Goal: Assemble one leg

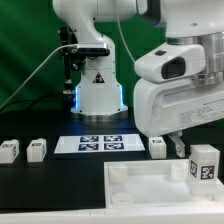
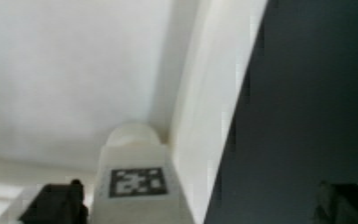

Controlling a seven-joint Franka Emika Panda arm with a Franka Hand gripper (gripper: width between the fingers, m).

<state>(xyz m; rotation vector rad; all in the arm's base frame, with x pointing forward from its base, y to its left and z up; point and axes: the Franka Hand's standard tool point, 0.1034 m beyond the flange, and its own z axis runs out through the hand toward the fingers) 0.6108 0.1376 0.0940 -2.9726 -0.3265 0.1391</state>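
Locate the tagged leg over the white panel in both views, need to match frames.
Exterior view: the leg stands upright at the exterior view's right, over the white panel.
Wrist view: the same leg, tag facing the camera, sits between the fingers of the open end effector, nearer one finger.
Shared landmark: the white panel beneath it, with the black table beside.

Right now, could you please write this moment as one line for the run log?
gripper: open, over leg | leg: upright on white panel, not gripped | seating in socket: cannot tell
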